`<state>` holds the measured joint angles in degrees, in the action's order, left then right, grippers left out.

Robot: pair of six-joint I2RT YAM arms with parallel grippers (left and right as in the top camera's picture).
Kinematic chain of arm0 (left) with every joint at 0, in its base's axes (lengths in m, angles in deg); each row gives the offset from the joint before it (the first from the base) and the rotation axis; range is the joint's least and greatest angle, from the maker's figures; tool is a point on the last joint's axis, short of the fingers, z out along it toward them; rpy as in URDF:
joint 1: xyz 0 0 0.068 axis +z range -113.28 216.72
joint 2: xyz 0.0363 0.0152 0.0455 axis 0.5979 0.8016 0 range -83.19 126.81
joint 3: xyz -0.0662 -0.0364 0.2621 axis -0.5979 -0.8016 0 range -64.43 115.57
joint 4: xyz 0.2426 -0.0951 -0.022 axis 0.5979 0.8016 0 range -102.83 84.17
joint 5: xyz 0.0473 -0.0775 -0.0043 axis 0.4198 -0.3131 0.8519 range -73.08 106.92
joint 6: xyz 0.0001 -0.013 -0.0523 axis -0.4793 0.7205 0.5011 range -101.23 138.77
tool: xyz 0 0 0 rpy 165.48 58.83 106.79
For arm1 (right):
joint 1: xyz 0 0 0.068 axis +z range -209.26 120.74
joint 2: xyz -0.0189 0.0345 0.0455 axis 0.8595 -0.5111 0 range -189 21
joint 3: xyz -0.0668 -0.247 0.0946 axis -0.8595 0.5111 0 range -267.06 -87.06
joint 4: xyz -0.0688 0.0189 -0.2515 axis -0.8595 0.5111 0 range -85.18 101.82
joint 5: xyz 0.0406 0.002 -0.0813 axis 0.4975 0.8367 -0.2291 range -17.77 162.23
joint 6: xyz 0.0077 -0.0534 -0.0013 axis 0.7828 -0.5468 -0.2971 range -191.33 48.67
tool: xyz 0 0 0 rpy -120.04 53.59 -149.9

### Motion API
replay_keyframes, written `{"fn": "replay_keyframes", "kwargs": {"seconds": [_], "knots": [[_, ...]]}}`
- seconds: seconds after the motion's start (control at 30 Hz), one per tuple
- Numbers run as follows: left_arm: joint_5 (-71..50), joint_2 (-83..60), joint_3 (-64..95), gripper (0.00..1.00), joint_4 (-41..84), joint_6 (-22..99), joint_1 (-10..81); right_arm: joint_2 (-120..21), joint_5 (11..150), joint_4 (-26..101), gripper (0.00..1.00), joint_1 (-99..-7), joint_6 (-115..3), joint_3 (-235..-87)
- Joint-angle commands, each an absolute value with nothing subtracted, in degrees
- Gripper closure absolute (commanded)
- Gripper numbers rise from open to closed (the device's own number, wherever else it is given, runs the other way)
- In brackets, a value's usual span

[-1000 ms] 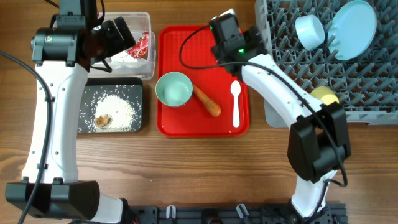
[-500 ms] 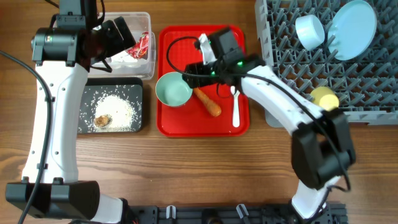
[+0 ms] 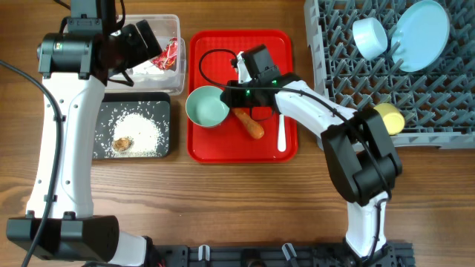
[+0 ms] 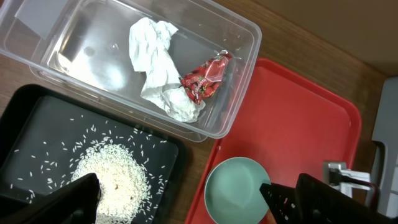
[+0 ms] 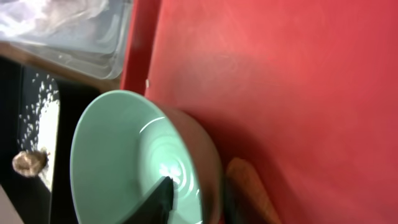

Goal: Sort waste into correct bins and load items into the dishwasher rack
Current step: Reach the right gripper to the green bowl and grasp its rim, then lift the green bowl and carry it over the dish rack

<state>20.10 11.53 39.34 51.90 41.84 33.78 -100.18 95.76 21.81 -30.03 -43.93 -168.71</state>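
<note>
The right claw point(image 5: 196, 202) stands narrow astride the rim of the green bowl point(image 5: 143, 155). One finger is inside against the wall and the other is outside it, so it looks to be pinching the rim, though the outer finger is mostly in shadow. The likeliest trouble is that thin-edge hold: a bowl taken by one side will probably swing down and pivot between the pads once lifted. It could then slip out and drop onto the red tray point(image 3: 245, 44). The carrot point(image 5: 249, 186) lies right against the bowl's outer wall, just beside the outer finger, so it may be caught in the pinch or be dragged and rolled along. The white spoon point(image 3: 281, 122) lies near, on the far side of the carrot, and the arm could knock it as it turns. On the way to the grey rack point(image 3: 349, 67), a bowl hanging askew might also catch on the upright pegs. The bowl itself sits open side up on the left part of the tray. It is pale green, smooth and glossy, with nothing inside but a small highlight, and its thin rim looks hard and slippery. The left claw point(image 4: 186, 202) hangs wide open above the clear tub point(image 4: 239, 112) and the black tray point(image 4: 31, 124), holding nothing.
</note>
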Motion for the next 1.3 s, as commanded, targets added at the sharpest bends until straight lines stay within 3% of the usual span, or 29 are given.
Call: {"fn": "replay_keyframes", "kwargs": {"seconds": [0.0, 0.33, 0.5, 0.63, 0.8, 0.9, 1.03, 1.27], "knots": [[20.45, 11.88, 39.38, 0.0, 51.94, 42.38, 33.95, -102.19, 96.04, 21.53, 0.95, -29.59, -41.59, -168.62], [20.43, 11.88, 39.38, 0.0, 51.92, 42.41, 33.95, -97.8, 95.89, 21.86, 0.96, -31.76, -43.37, -170.72], [20.43, 11.88, 39.38, 0.0, 51.94, 42.38, 33.95, -88.18, 86.27, 23.76, 0.96, -37.99, -48.72, -170.81], [20.43, 11.88, 39.38, 0.0, 51.92, 42.38, 33.95, -80.4, 71.23, 23.87, 0.96, -42.84, -53.62, -170.81], [20.43, 11.88, 39.38, 0.0, 51.92, 42.38, 33.95, -73.63, 30.56, 23.43, 0.96, -47.36, -57.88, -170.81], [20.43, 11.88, 39.38, 0.0, 51.94, 42.38, 33.95, -74.06, 17.4, 24.13, 0.96, -50.34, -66.93, -170.78], [20.45, 11.88, 39.38, 0.0, 51.92, 42.38, 33.95, -75.68, 9.9, 25.44, 0.96, -54.4, -74.69, -170.72], [20.43, 11.88, 39.38, 0.0, 51.94, 42.38, 33.95, -76.95, 8.72, 29.44, 0.96, -55.25, -85.92, -170.68]]}}
